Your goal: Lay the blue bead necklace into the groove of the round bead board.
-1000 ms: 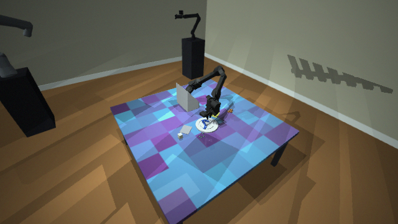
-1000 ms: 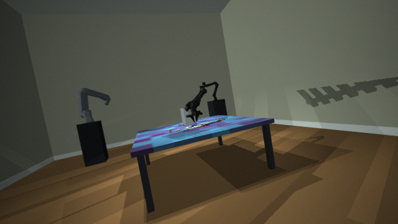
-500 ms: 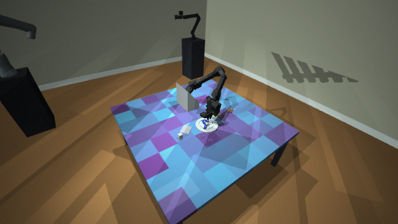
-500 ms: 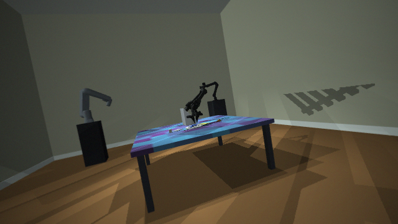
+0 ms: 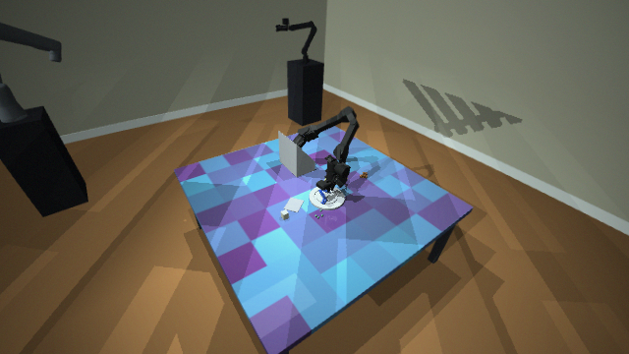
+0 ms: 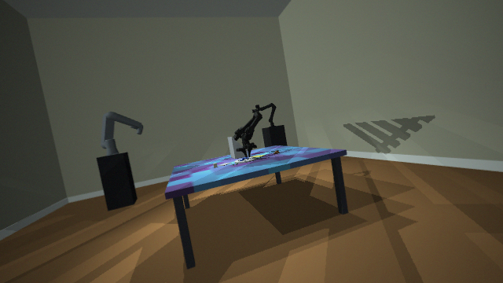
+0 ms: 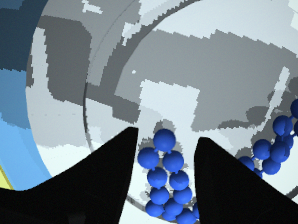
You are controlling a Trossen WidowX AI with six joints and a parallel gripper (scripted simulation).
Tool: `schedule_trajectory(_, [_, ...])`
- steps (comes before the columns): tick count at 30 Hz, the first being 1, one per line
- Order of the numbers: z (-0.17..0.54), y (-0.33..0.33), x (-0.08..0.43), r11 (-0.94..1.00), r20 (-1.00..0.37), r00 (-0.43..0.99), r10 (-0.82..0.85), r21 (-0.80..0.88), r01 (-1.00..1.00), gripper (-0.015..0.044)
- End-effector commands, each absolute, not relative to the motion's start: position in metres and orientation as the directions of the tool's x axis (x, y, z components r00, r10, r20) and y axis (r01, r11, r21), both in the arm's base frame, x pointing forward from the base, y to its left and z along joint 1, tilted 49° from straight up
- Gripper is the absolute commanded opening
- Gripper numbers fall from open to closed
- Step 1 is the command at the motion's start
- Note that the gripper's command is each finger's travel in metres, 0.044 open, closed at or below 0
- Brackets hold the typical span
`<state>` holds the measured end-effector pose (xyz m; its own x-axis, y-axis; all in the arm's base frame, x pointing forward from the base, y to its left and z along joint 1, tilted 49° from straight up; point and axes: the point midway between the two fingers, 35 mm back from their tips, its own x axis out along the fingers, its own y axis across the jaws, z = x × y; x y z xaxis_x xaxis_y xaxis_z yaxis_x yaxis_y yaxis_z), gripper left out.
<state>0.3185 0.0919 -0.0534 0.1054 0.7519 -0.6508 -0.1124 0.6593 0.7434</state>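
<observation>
Reaches down with the black arm to place the gripper low over the round board. Holds nothing in the gripper, with its fingers partly open, well short of their full spread. Straddles a narrow, doubled loop of the blue necklace with the two fingertips, without a grip on the beads. Shows more blue beads beyond the finger at picture right in the wrist view, bunched on the board instead of following its groove all round. See on the patterned table, near the board, a flat white square with a small pale cube just beside it. Find farther back an upright grey panel and, to the other side of the gripper, a small orange thing, too small to make out. Notice away from the table a grey arm and another black arm, each on a dark stand, with pale walls behind.
</observation>
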Motion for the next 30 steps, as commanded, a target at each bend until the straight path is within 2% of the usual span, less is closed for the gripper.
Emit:
schedule_trajectory(1, [-0.0597,0.0989,0.3165,0.657,-0.649,0.097,0.754,0.747,-0.103,0.012])
schedule_trajectory(7, [-0.0603,0.0998,0.3164,0.656,-0.649,0.096,0.754,0.747,-0.103,0.012])
schedule_trajectory(12, [-0.0585,0.098,0.3172,0.658,-0.65,0.1,0.753,0.745,-0.109,0.0])
schedule_trajectory(30, [-0.0585,0.098,0.3172,0.658,-0.65,0.1,0.753,0.745,-0.109,0.0])
